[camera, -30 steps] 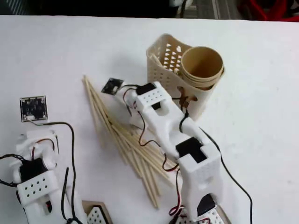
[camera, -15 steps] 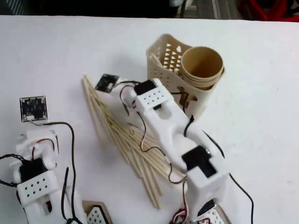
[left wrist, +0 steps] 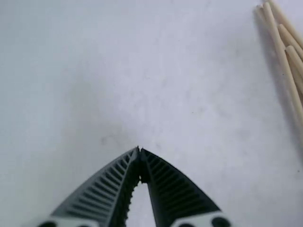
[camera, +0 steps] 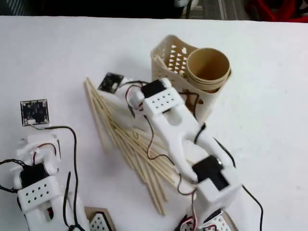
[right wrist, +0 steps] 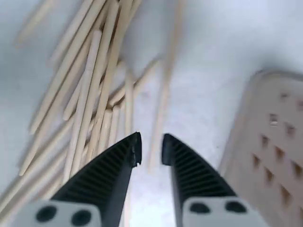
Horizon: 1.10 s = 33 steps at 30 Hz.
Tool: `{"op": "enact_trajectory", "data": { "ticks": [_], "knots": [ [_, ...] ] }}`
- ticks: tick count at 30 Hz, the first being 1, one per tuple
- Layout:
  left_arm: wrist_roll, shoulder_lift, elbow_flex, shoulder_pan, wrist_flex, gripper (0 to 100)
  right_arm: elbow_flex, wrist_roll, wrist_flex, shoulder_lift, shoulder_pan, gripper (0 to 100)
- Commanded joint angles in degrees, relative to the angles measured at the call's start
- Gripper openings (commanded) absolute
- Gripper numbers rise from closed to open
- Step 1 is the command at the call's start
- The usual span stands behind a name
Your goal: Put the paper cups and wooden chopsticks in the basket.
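Note:
A cream plastic basket (camera: 169, 61) stands at the back of the table, with stacked paper cups (camera: 208, 67) inside it. Wooden chopsticks (camera: 126, 140) lie fanned out on the white table in front of it. My right arm (camera: 166, 103) stretches over the pile toward the basket's near side. In the right wrist view my right gripper (right wrist: 150, 143) hangs just above the chopsticks (right wrist: 90, 94), open by a narrow gap with nothing in it, and the basket wall (right wrist: 270, 142) is close beside it. My left gripper (left wrist: 139, 151) is shut and empty over bare table, with chopstick ends (left wrist: 284, 42) off to one side.
My left arm (camera: 34, 185) rests at the near left corner, away from the pile. Black cables (camera: 72, 159) trail from both arms. The table's far edge (camera: 96, 16) runs along the back, with bare white surface left and right of the basket.
My right arm has swung its elbow to the right and its wrist has edged up toward the basket. The left arm has not moved.

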<state>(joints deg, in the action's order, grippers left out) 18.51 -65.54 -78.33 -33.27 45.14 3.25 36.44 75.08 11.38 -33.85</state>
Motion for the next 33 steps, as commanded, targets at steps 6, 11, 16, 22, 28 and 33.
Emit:
{"op": "enact_trajectory", "data": {
  "ticks": [6,11,16,22,28,33],
  "knots": [
    [-0.2,-1.0,0.4,0.0,-1.3,2,-0.8,-0.1,-3.0,7.3,-4.0,15.5],
    [-0.2,-0.9,0.4,0.0,-1.3,2,-0.7,-0.1,-5.7,8.2,-3.8,15.6],
    [-0.2,-0.9,0.4,0.0,-1.3,2,-0.7,-0.1,-8.0,8.4,-2.2,15.7],
    [-0.2,-0.9,0.4,0.0,-1.3,2,-0.6,-0.1,-6.5,8.4,-2.3,30.0],
    [-0.2,-0.9,0.4,0.0,-1.3,2,-0.4,-0.4,-6.4,8.4,-4.3,29.4],
    [-0.1,-0.9,0.4,0.0,-1.3,2,-0.7,-3.3,-6.0,8.6,-5.2,29.4]
  ]
}}
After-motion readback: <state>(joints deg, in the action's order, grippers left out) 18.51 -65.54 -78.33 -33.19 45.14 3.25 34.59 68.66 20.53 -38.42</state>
